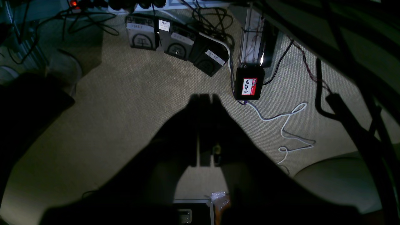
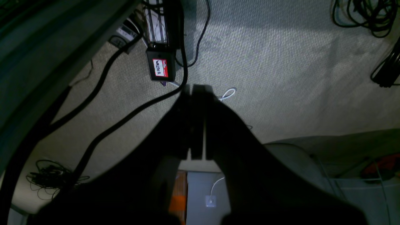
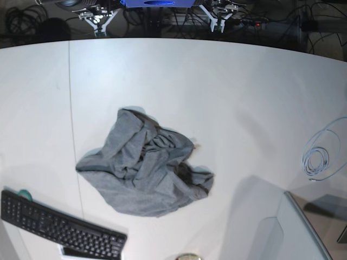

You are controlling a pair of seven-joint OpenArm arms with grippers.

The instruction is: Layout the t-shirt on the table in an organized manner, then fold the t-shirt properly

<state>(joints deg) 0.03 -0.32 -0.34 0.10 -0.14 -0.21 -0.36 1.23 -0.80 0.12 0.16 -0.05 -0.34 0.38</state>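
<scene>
— Looking around the counter [image 3: 227, 81], we see a black keyboard [image 3: 59, 227] at the near left and a coiled pale cable [image 3: 317, 160] at right.
— Any writing?
— A red name tag [image 1: 249, 86] on the floor reads "WALTER".
— The t-shirt [image 3: 143, 170]?
— Crumpled, heather-grey, mid-counter. Left hand [image 1: 204, 101] and right hand [image 2: 195, 90]: fingers together, empty.

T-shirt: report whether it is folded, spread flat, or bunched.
Bunched. The t-shirt lies in a crumpled, wrinkled heap on the table, with no straight edges and no sleeve laid out.
</scene>
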